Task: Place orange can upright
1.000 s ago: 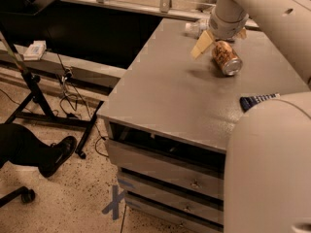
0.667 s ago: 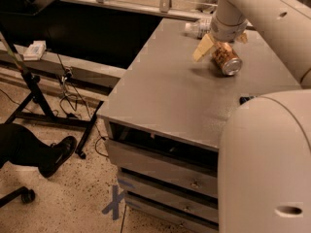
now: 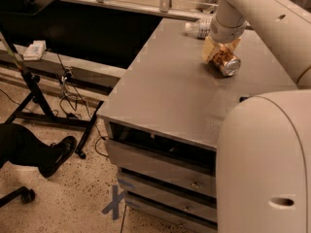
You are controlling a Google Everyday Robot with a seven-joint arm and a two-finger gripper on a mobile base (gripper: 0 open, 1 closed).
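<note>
The orange can [image 3: 226, 62] is near the back of the grey cabinet top [image 3: 165, 86]. It is tilted on its side, with a shiny silver end facing front-right. My gripper [image 3: 221, 51] comes down from the white arm above it. Its pale yellow fingers [image 3: 209, 48] sit on either side of the can and close on it. The can is at the surface or just above it; I cannot tell which.
A clear plastic bottle [image 3: 197, 28] lies at the back edge behind the gripper. A dark packet edge [image 3: 242, 99] peeks out beside my white body [image 3: 265, 164], which fills the lower right. Cabinet drawers face front. A stand, cables and a person's foot [image 3: 56, 157] are on the floor at left.
The can and gripper have hardly moved. My white body now covers more of the lower right and hides most of the blue packet.
</note>
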